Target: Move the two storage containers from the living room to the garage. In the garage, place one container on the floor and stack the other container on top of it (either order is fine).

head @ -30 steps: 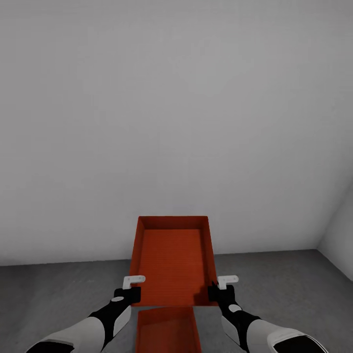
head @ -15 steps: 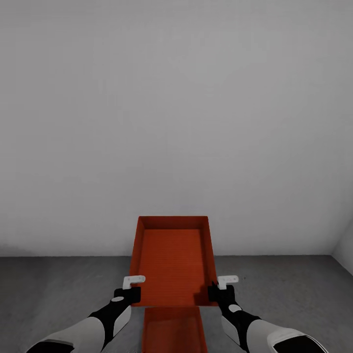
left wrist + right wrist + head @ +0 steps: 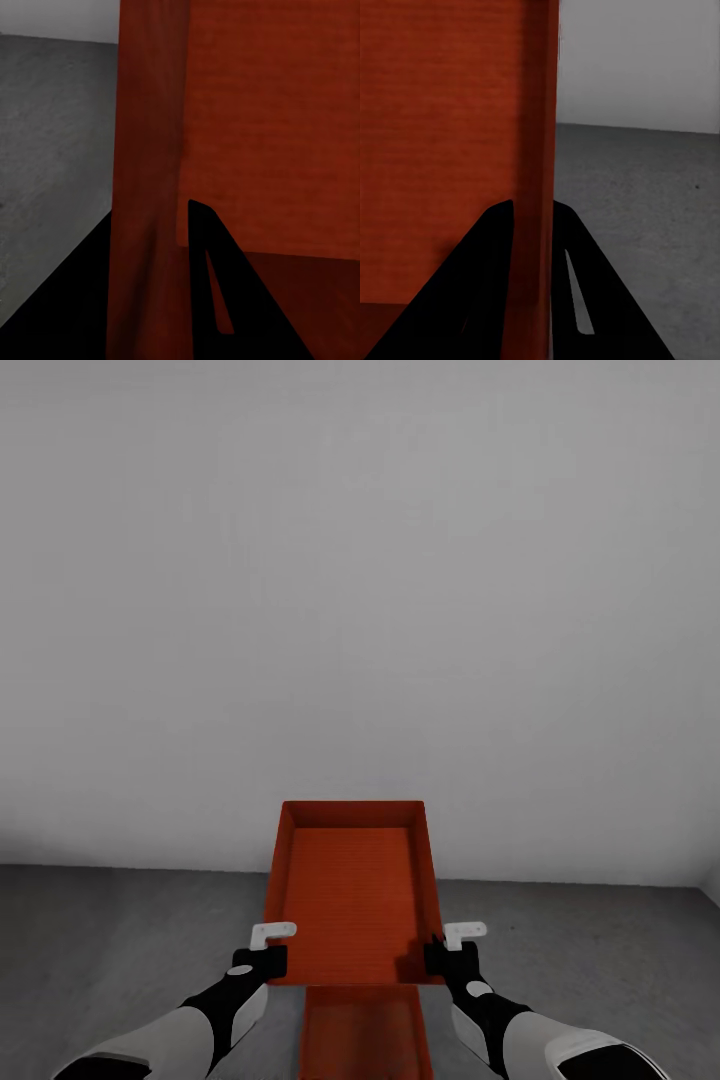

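Two orange-red bins showing in the head view: held container (image 3: pixel 352 890) riding level between both arms, second container (image 3: pixel 365 1035) lying lower on the dark grey floor (image 3: pixel 120 930), directly beneath the near end of the first. Looking alike, both rectangular, thin-walled, lidless, with faintly ribbed bottoms. Left gripper (image 3: pixel 262 950) pinching the held bin's left side wall, one dark finger (image 3: pixel 214 292) inside, the other outside. Right gripper (image 3: pixel 452 948) clamping the right side wall likewise, fingers (image 3: pixel 577 285) straddling the thin wall. Facing a plain white wall (image 3: pixel 360 580) meeting the grey floor just beyond the held bin's far end.
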You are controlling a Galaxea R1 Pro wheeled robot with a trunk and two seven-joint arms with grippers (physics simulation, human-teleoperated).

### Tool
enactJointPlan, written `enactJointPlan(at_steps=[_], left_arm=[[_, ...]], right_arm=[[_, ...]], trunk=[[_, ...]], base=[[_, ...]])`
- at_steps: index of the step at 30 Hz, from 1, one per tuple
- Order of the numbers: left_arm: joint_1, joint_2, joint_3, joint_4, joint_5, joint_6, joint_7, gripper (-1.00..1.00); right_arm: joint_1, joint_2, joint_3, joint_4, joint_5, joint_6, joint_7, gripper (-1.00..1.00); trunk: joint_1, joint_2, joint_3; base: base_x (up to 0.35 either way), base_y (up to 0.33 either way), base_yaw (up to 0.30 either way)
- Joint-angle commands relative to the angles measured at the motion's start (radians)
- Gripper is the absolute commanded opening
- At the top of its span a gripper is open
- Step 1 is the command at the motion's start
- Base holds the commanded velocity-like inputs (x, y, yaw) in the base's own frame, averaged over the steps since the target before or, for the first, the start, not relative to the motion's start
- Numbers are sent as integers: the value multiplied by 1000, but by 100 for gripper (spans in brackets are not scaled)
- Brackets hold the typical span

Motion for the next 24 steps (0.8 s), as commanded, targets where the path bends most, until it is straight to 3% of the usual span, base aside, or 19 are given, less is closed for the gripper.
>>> enactJointPlan(at_steps=[1,10,24], left_arm=[[-2,0,59,-2,-1,-5,17,-100],[-2,0,59,-2,-1,-5,17,-100],[-2,0,59,-2,-1,-5,17,-100]], right_arm=[[-1,-1,-12,5,-43,-10,-4,-100],[-1,-3,-12,5,-43,-11,-4,-100],[-1,-3,-12,5,-43,-11,-4,-100]], trunk=[[1,-3,-4],[1,-3,-14],[1,-3,-29]], base=[[0,0,127],[0,0,101],[0,0,5]])
